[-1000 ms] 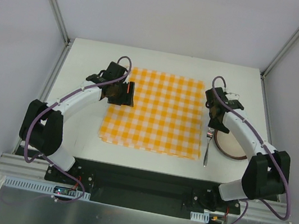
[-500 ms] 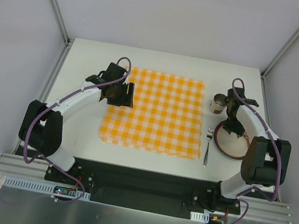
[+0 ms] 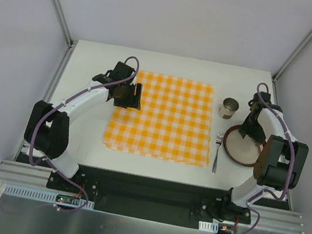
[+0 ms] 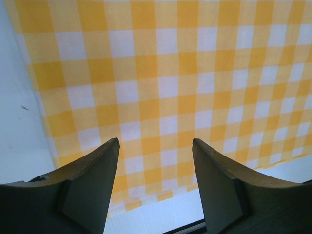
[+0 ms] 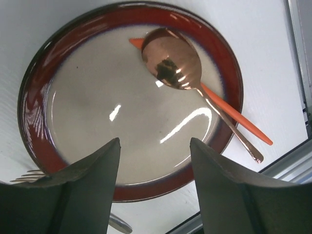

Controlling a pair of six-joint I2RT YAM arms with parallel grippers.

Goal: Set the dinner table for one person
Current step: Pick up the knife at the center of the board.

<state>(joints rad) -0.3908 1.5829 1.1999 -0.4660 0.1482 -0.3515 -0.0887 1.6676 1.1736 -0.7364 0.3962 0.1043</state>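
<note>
The left hand [image 4: 155,144] is hovering over the desk [image 4: 19,146], its two dark fingers [image 4: 92,185] standing apart with nothing between them. An orange-and-white checked cloth [image 4: 165,73] is lying flat beneath, filling most of the view. Bare white desk surface is showing along the cloth's left edge and below its lower edge. One finger is partly hiding the cloth's lower-left corner.

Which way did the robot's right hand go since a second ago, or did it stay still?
Yes, it moved. The right gripper swung right, away from the checked cloth edge and the fork, and now hangs over the plate.
</note>
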